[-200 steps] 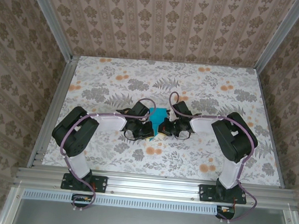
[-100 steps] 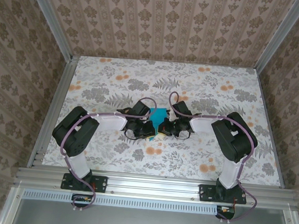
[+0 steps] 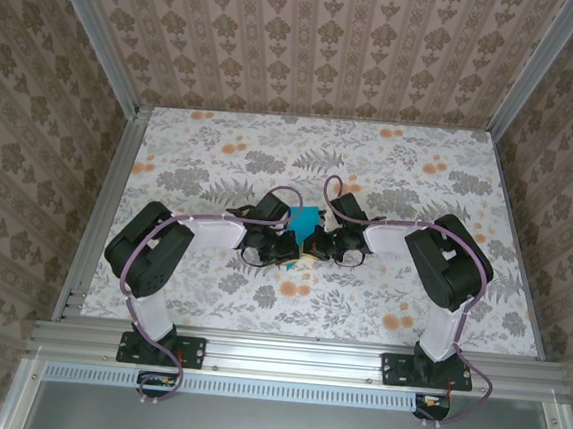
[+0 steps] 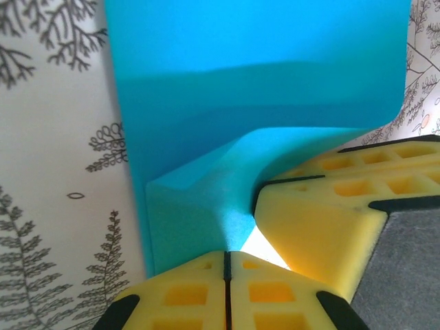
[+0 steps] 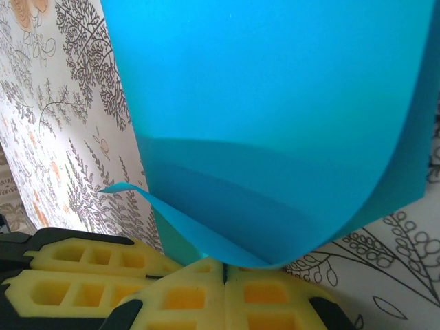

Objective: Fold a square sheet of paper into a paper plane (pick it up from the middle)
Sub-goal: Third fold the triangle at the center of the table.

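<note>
Floral-print table (image 3: 419,186): pale top, grey leaves, orange blossoms.

The square sheet of paper (image 3: 304,219) is plain, bright turquoise-blue and unmarked. It is on the table (image 3: 409,306) near the middle, its near end bent up at the grippers. It is partly bent rather than wholly flat. The left wrist view (image 4: 254,82) shows overlapping layers and a soft crease. The right wrist view (image 5: 275,103) shows it bowing into a broad curve with one loose corner curling out. Its lower part is pinched by the closed left fingers (image 4: 179,295) and right fingers (image 5: 275,295).
</note>
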Available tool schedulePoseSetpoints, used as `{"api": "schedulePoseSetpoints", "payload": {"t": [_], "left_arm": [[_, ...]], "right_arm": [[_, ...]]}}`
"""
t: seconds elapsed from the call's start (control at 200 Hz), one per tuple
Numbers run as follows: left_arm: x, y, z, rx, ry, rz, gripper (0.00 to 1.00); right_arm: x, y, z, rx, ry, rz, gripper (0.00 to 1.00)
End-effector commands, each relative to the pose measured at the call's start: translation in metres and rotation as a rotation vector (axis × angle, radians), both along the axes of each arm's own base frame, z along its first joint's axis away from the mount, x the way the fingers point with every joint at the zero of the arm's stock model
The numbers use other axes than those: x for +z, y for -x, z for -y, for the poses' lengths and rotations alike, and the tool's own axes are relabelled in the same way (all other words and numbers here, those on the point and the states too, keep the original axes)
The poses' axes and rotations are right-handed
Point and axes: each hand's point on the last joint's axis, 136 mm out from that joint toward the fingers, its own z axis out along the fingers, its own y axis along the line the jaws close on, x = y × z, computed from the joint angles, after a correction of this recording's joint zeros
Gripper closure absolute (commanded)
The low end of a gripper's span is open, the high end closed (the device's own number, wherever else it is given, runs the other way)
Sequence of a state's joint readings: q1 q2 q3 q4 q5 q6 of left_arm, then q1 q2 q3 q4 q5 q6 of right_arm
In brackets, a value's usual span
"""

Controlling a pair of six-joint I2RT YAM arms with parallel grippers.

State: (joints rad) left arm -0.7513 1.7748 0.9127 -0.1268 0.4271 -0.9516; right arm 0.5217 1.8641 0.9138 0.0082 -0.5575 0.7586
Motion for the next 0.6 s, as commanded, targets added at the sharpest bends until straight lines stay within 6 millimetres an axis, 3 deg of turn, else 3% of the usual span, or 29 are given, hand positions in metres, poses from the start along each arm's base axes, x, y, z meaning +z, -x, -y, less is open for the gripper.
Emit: {"api": "schedulePoseSetpoints", "payload": {"t": [0.0, 0.335, 0.595], "left_arm": [[-0.001, 0.005, 0.008, -0.046, 0.015, -0.011, 0.92], [-0.019, 0.027, -0.02, -0.051, -0.093, -0.065, 0.91], [-0.019, 0.037, -0.033, -0.057, -0.13, -0.077, 0.91]], "right_arm": [[-0.025, 0.007, 0.011, -0.022, 0.088, -0.05, 0.97], [-0.029, 0.007, 0.016, -0.027, 0.114, -0.053, 0.97], [-0.03, 0.008, 0.017, -0.026, 0.125, -0.056, 0.97]]}}
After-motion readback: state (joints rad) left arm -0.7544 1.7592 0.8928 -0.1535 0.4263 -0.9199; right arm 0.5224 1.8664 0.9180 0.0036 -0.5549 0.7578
